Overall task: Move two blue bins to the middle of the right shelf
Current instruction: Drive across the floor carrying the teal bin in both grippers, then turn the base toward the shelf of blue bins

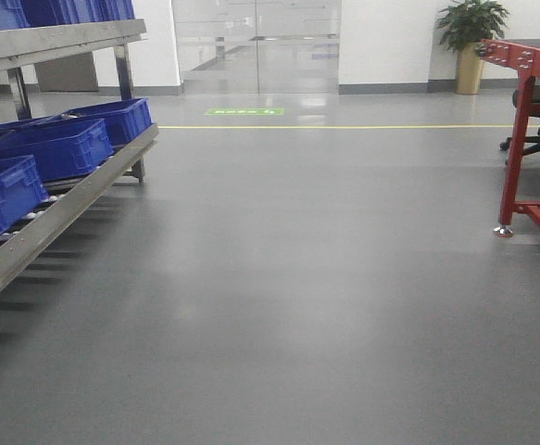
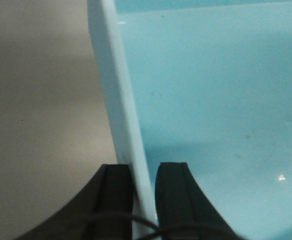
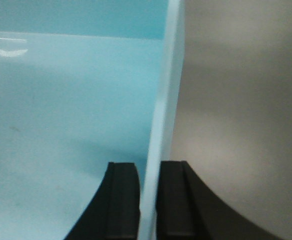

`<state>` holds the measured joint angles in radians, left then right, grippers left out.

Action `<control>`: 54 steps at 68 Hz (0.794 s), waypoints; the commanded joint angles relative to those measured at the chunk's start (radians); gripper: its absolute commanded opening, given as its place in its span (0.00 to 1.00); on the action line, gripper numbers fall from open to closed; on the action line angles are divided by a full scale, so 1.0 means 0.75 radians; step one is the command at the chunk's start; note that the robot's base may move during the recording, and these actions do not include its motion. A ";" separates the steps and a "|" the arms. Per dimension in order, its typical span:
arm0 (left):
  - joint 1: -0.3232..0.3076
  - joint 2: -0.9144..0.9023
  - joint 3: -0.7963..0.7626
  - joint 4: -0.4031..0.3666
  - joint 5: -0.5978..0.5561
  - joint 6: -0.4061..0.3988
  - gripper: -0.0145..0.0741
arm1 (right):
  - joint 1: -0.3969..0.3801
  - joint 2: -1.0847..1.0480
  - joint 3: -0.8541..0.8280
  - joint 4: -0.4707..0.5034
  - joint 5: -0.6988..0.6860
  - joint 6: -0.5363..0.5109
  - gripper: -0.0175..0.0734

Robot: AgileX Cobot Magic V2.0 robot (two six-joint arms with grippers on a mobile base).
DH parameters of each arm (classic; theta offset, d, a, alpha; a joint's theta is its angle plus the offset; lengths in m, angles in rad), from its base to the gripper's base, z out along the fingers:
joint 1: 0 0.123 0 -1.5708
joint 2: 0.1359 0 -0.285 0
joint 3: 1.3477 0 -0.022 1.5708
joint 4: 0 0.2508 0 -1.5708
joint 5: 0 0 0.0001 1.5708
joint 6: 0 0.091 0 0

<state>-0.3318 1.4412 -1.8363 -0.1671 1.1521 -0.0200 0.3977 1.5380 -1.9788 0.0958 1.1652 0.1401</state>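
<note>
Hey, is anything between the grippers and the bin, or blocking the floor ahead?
Nothing visible. The left gripper and right gripper each pinch a wall of the light blue bin. The floor ahead lies open between the blue-bin rack and the red frame.

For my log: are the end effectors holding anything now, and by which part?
Yes: the bin. The left end effector and the right end effector each pinch a thin side wall of it.
</note>
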 commanded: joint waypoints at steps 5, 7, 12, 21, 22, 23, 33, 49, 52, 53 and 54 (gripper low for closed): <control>0.001 -0.016 -0.016 -0.040 -0.034 0.027 0.04 | -0.004 -0.016 -0.017 0.015 -0.069 -0.028 0.03; 0.001 -0.016 -0.016 -0.040 -0.034 0.027 0.04 | -0.004 -0.016 -0.017 0.015 -0.069 -0.028 0.03; 0.001 -0.016 -0.016 -0.040 -0.034 0.027 0.04 | -0.004 -0.016 -0.017 0.015 -0.069 -0.028 0.03; 0.001 -0.016 -0.016 -0.040 -0.034 0.027 0.04 | -0.004 -0.016 -0.017 0.015 -0.069 -0.028 0.03; 0.001 -0.016 -0.016 -0.040 -0.034 0.027 0.04 | -0.004 -0.016 -0.017 0.015 -0.069 -0.028 0.03; 0.001 -0.016 -0.016 -0.040 -0.034 0.027 0.04 | -0.004 -0.016 -0.017 0.015 -0.069 -0.028 0.03; 0.001 -0.016 -0.016 -0.040 -0.034 0.027 0.04 | -0.004 -0.016 -0.017 0.015 -0.069 -0.028 0.03; 0.001 -0.016 -0.016 -0.040 -0.034 0.027 0.04 | -0.004 -0.016 -0.017 0.015 -0.069 -0.028 0.03; 0.001 -0.016 -0.016 -0.040 -0.034 0.027 0.04 | -0.004 -0.016 -0.017 0.015 -0.069 -0.028 0.03; 0.001 -0.016 -0.016 -0.040 -0.034 0.027 0.04 | -0.004 -0.016 -0.017 0.015 -0.069 -0.028 0.03; 0.001 -0.016 -0.016 -0.040 -0.034 0.027 0.04 | -0.004 -0.016 -0.017 0.015 -0.069 -0.028 0.03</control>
<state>-0.3318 1.4412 -1.8363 -0.1671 1.1500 -0.0200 0.3977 1.5380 -1.9788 0.0958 1.1652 0.1401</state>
